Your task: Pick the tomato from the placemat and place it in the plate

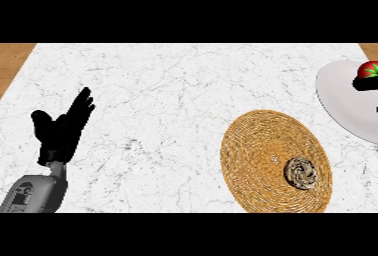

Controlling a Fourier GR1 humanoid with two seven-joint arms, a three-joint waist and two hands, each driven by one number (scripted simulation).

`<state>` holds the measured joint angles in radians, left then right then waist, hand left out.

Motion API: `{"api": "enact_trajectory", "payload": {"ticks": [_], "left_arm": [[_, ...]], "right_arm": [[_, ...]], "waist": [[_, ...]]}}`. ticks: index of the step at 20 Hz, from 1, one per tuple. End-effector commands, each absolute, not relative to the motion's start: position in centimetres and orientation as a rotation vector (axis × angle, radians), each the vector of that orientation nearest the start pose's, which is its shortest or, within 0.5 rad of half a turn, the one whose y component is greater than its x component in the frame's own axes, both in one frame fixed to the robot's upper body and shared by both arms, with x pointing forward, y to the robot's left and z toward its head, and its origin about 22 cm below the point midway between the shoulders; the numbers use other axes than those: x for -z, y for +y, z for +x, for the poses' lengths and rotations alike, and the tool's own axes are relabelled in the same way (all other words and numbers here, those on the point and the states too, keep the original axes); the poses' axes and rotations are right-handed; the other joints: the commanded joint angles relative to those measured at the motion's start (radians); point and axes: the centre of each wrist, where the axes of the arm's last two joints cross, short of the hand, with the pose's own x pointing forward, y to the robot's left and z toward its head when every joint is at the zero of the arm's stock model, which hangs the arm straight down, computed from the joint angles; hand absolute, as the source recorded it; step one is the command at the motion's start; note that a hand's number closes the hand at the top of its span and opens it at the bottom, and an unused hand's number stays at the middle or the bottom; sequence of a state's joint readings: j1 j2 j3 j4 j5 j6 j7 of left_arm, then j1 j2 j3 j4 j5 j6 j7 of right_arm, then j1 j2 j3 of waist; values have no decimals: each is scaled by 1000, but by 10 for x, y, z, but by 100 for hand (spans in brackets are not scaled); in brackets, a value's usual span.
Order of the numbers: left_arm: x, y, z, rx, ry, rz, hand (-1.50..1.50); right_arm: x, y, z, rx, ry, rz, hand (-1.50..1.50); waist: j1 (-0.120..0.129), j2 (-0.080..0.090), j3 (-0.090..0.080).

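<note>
- The left hand (60,131) shows at the left side of the view, over the white marble counter (170,90). It stands upright, and its fingers (80,105) are straight, kept close together and pointing up and a little to the right; the thumb is spread out to the left. It holds nothing.
- The tomato (368,70) is far to the right of these fingers and a little higher in the view, at the right edge. It is held by the right hand above the white plate (343,102). It is red with a green stem part.
- A dark shape shows just under the tomato over the plate; it is the right hand.
- The round woven placemat (258,150) lies between the fingers and the plate, lower right of the fingers. A small round coiled mark shows on its lower right part.
- The right hand shows only in part in the view.
</note>
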<state>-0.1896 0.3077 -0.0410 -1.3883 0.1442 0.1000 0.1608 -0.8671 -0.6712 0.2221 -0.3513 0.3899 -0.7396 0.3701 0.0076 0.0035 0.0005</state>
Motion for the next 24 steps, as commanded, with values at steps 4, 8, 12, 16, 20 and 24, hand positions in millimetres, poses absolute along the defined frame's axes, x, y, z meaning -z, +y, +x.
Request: {"api": "enact_trajectory", "payload": {"ticks": [4,8,12,16,20,24], "left_arm": [[-34,280,296,86,-1410,169,0],[-34,278,291,83,-1406,150,0],[-19,282,285,79,-1407,162,0],[-20,294,283,86,-1409,161,0],[-19,290,278,67,-1379,161,0],[-24,295,283,68,-1388,189,0]], "right_arm": [[-63,-440,369,8,-969,-1251,150],[-60,-468,348,-114,-1019,-1210,-150],[-69,-461,357,-99,-1159,-1313,-150],[-83,-458,362,-33,-1451,-1302,-150],[-121,-436,381,78,-1642,-1145,-150],[-121,-452,371,304,-1608,-992,-150]], "waist": [[-2,3,2],[7,2,2],[6,2,1],[-3,0,2],[-21,-14,-1],[-22,-9,0]]}}
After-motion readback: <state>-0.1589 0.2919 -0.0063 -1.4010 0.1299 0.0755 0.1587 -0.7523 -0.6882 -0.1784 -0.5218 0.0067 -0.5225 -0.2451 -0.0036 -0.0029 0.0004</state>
